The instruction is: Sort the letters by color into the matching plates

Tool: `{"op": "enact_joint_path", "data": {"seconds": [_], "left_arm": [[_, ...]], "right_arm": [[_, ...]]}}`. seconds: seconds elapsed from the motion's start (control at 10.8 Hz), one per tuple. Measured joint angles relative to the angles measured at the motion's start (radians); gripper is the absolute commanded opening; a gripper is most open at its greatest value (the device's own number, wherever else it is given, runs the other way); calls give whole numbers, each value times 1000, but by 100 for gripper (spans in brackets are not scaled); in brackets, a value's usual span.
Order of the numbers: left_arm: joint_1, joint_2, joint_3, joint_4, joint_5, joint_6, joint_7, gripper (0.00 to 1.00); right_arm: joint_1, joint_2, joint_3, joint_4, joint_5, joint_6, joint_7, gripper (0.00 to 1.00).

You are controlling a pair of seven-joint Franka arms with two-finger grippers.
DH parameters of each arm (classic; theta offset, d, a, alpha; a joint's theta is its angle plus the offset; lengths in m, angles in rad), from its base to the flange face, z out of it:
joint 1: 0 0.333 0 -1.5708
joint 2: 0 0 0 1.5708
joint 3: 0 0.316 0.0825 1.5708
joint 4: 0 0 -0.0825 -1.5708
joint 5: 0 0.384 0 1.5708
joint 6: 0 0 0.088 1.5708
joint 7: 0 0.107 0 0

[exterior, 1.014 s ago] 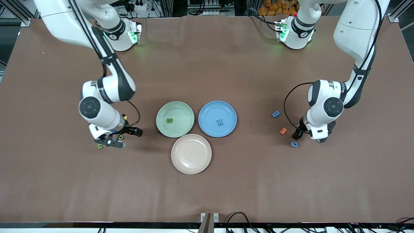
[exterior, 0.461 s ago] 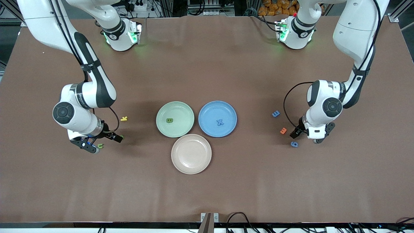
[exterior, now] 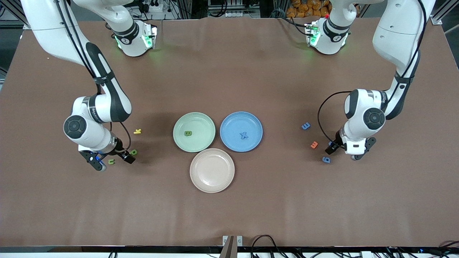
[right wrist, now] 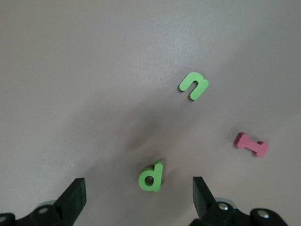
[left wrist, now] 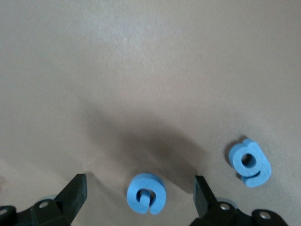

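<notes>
A pale green plate (exterior: pixel 200 120) holds a green B (exterior: pixel 188 133). Beside it, a blue plate (exterior: pixel 233 123) holds a blue X (exterior: pixel 244 135). My right gripper (exterior: pixel 114 163) hangs open and low over two green letters (exterior: pixel 111 161) (exterior: pixel 133 152). In the right wrist view a green d (right wrist: pixel 151 177) lies between the open fingers of the right gripper (right wrist: pixel 138 184), with a green n (right wrist: pixel 193 85) farther off. My left gripper (exterior: pixel 343 153) is open over a blue letter (left wrist: pixel 146 193), which lies between its fingers. A blue 6 (exterior: pixel 326 159) (left wrist: pixel 250 162) lies beside it, and a blue 3 (exterior: pixel 305 125) farther from the front camera.
A beige-pink plate (exterior: pixel 212 170) lies nearer the front camera than the two other plates. An orange 3 (exterior: pixel 314 144) lies between the blue 3 and the blue 6. A yellow K (exterior: pixel 137 131) sits near the green letters, and a pink I (right wrist: pixel 251 144) shows in the right wrist view.
My right gripper has swung toward the right arm's end of the table and settled over the green letters, uncovering the yellow K. My left gripper has shifted slightly. Both stay open.
</notes>
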Motion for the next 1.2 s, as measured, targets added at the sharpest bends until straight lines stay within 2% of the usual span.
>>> {"op": "enact_joint_path", "data": {"seconds": [0.37,0.92,1.2], "left_arm": [[5,0,-3,0,0,39,1,100],[0,16,-11,-2,0,47,17,100],[0,16,-11,-2,0,48,17,100]], "right_arm": [[-1,31,-2,-8,110,59,15,100],[0,72,-1,-73,119,161,17,98],[1,71,-1,-76,119,164,17,88]]}}
